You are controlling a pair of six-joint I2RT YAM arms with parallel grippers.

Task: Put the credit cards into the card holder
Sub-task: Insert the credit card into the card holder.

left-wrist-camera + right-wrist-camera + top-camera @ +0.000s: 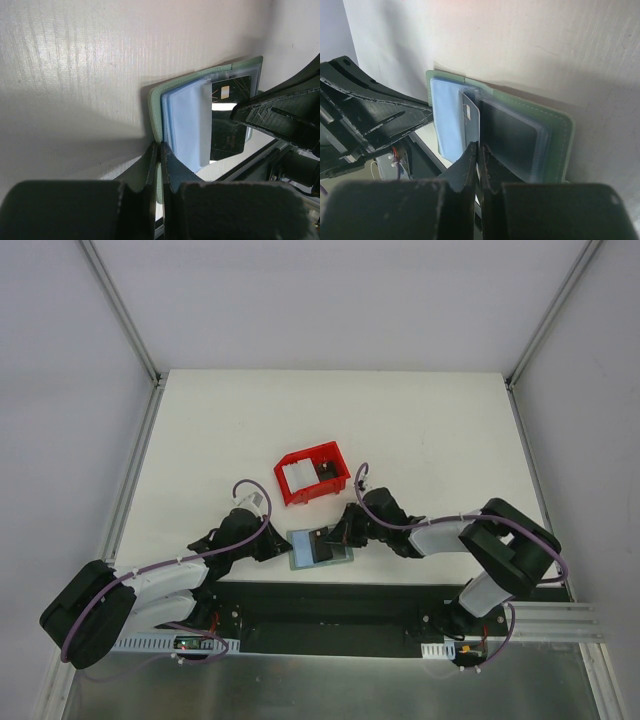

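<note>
The card holder lies open near the table's front edge, with a grey-green cover and blue-grey pockets. My left gripper is shut on its left green rim, fingertips meeting there. My right gripper is shut on the edge of a credit card with a chip. That card stands on edge over the holder's middle, right at my fingertips. In the left wrist view the card looks dark and sits partly behind a clear pocket flap.
A red plastic bin stands just behind the holder, with a pale card and a dark item inside. The black base plate runs along the near table edge. Frame posts rise at the back corners.
</note>
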